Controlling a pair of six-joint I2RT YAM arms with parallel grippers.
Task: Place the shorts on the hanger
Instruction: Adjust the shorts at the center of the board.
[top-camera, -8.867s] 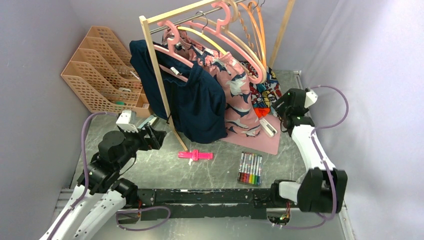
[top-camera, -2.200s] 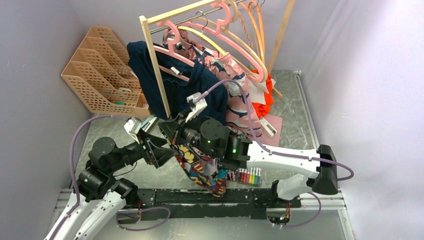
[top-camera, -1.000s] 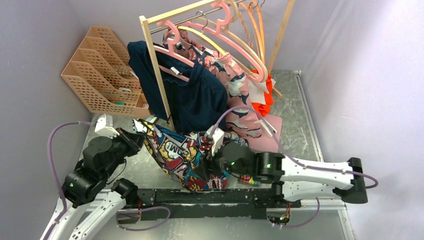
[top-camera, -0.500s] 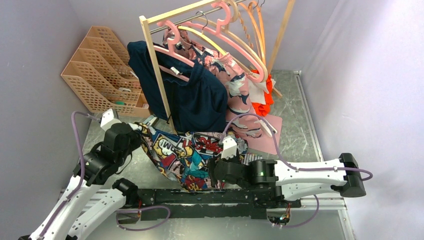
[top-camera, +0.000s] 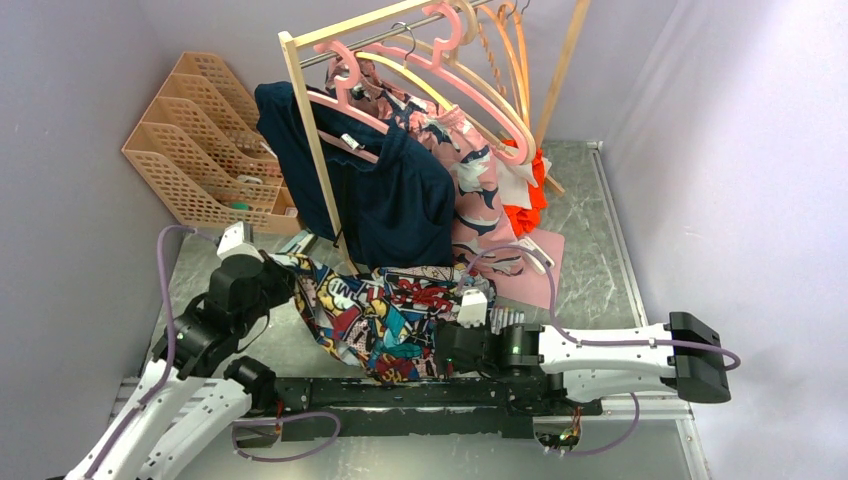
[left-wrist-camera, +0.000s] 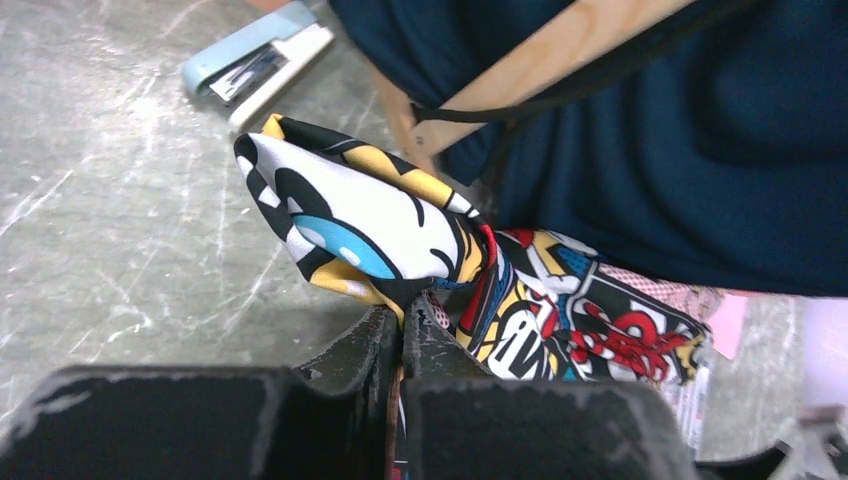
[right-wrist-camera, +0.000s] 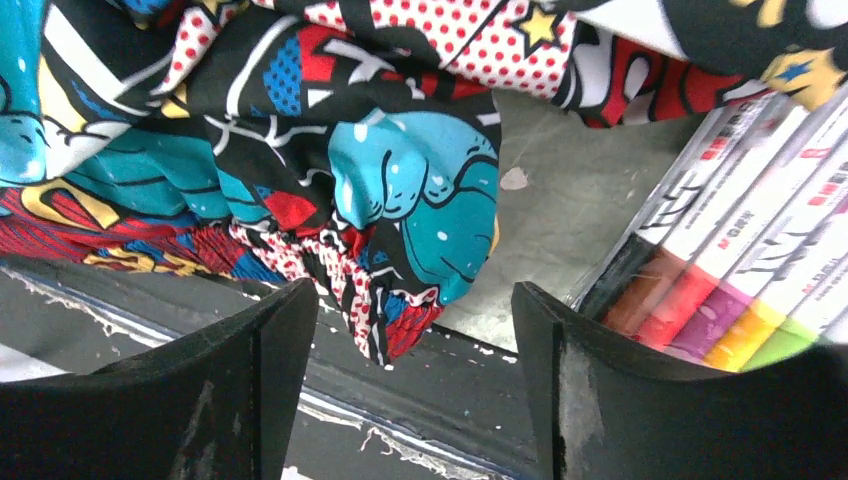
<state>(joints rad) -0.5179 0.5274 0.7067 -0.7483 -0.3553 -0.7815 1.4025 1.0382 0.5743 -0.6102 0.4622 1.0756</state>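
**On table, front centre: shorts pinched by left end effector, right one open**

At the table's near-left, the left end effector (left-wrist-camera: 402, 310) is closed tight on a bunched fold of the shorts (left-wrist-camera: 370, 225). The fabric comes out of the shut fingers and fans away toward the right. Right end effector (right-wrist-camera: 415, 320) sits low at the near edge with its fingers spread wide and grips nothing. A teal and red fold of the shorts (right-wrist-camera: 400, 190) lies just past the gap between them. I can't tell if it touches either finger.

From the top, the shorts (top-camera: 380, 310) are stretched across the table (top-camera: 590, 230) between the two arms, crumpled, print side up. They lie in front of the rack (top-camera: 310, 130) foot, not on any hanger. Markers (right-wrist-camera: 740, 290) lie in a row just right of the shorts, beside the right end effector. A stapler (left-wrist-camera: 255, 62) lies on the table beyond the left end effector.

The pink hanger (top-camera: 490, 100) hangs bare on the rack rail, well above and behind the shorts. A navy garment (top-camera: 400, 200) and a pink garment (top-camera: 480, 200) hang from the same rail, and the navy hem is right behind the shorts. An organiser (top-camera: 200, 140) stands at the far left.
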